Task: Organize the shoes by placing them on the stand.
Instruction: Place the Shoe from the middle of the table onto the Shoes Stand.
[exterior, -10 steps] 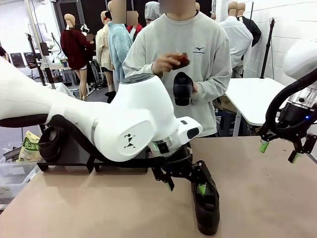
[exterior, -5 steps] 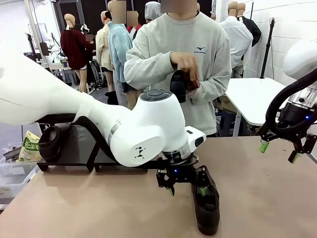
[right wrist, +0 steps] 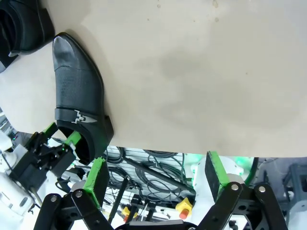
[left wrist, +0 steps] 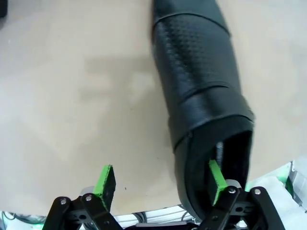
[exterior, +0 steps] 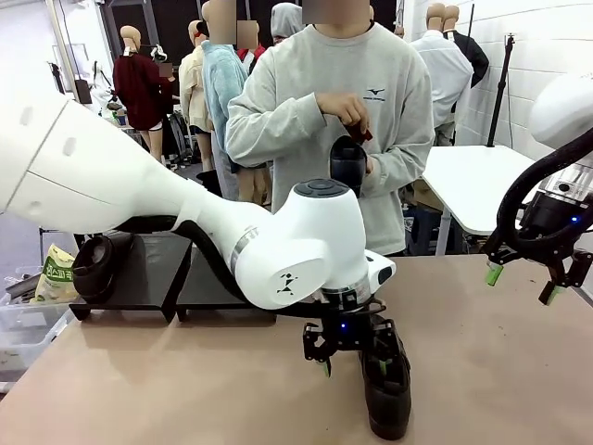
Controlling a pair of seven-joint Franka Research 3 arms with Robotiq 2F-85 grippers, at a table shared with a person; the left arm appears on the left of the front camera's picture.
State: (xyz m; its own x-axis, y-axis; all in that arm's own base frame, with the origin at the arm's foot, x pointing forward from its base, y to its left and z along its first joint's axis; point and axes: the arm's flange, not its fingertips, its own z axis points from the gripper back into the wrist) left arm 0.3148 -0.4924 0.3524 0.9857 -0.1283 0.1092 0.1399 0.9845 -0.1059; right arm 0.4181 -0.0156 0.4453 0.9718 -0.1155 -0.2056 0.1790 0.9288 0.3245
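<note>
Black shoe: its side wall stands between the spread-open fingers of the left end effector.

The left arm comes in from the left and reaches low across the middle. Its wrist bends downward, so the left gripper points down at the surface near the front edge. Its fingers stand wide apart, green pads facing each other. The right arm hangs at the right side, with the right gripper held above the surface, tilted, fingers spread wide.
</note>
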